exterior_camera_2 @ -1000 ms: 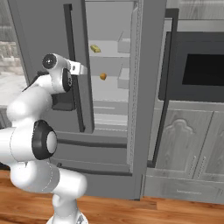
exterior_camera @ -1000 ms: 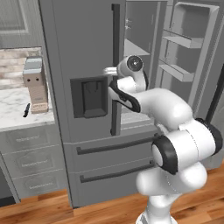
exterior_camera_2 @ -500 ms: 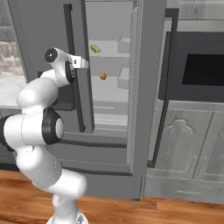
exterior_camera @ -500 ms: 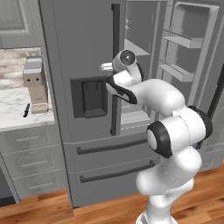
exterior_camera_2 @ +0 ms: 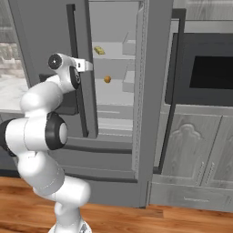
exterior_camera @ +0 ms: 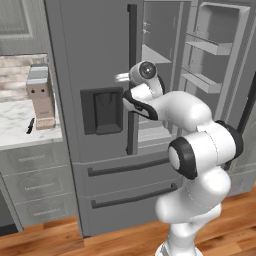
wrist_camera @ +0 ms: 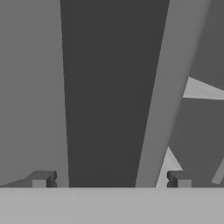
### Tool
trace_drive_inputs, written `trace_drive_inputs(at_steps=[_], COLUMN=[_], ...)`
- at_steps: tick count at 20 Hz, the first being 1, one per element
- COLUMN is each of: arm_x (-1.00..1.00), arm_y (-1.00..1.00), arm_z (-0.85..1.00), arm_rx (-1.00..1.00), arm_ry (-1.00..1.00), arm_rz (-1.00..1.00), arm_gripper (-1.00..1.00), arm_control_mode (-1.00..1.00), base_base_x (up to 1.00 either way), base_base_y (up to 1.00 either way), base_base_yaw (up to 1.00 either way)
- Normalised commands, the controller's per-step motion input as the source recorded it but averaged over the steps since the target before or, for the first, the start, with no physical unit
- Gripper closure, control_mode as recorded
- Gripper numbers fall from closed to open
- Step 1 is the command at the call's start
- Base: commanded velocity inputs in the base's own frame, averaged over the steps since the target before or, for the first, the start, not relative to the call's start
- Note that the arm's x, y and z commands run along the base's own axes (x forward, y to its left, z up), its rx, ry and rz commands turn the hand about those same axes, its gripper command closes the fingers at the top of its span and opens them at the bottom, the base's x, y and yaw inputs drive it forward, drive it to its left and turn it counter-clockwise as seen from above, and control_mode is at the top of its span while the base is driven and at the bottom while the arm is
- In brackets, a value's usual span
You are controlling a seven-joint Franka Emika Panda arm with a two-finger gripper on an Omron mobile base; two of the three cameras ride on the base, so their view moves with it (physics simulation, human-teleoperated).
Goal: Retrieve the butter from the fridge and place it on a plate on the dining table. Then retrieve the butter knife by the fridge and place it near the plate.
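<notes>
Butter (exterior_camera_2: 99, 50) sits on a high shelf inside the fridge (exterior_camera: 85, 60), and a small orange ball (exterior_camera_2: 107, 79) sits on the shelf below it; the right door (exterior_camera: 220, 65) is swung open; my jaws (wrist_camera: 110, 179) are spread wide with nothing in them, right up against the long dark handle (wrist_camera: 105, 92) of the shut left door; I think the step now is to pull the left door open by its handle; I would close the jaws on the handle first, then pull the door open; I would go slow, and keep the jaws shut on the handle; the knife (exterior_camera: 30, 125) lies on the worktop (exterior_camera: 15, 125) by the fridge for later.
</notes>
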Motion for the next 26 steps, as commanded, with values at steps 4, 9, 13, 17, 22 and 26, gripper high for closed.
trace_drive_inputs(at_steps=[4,9,13,17,22,26], arm_x=[0.46,0.13,0.0,-0.17,-0.46,-0.65], arm_y=[0.0,0.01,0.0,0.19,0.34,0.5], arm_z=[0.0,0.0,0.0,0.02,0.13,0.03], arm_rx=[-0.03,-0.01,0.0,0.0,-0.03,-0.03], arm_ry=[0.1,0.03,0.0,0.0,0.03,0.06], arm_rz=[0.0,0.0,0.0,-0.04,-0.16,-0.3], arm_gripper=[1.0,1.0,1.0,1.0,1.0,1.0], arm_control_mode=[-1.0,-1.0,-1.0,-1.0,-1.0,-1.0], base_base_x=[0.0,0.0,0.0,0.0,0.0,0.0], base_base_y=[0.0,0.0,0.0,0.0,0.0,0.0], base_base_yaw=[0.0,0.0,0.0,0.0,0.0,0.0])
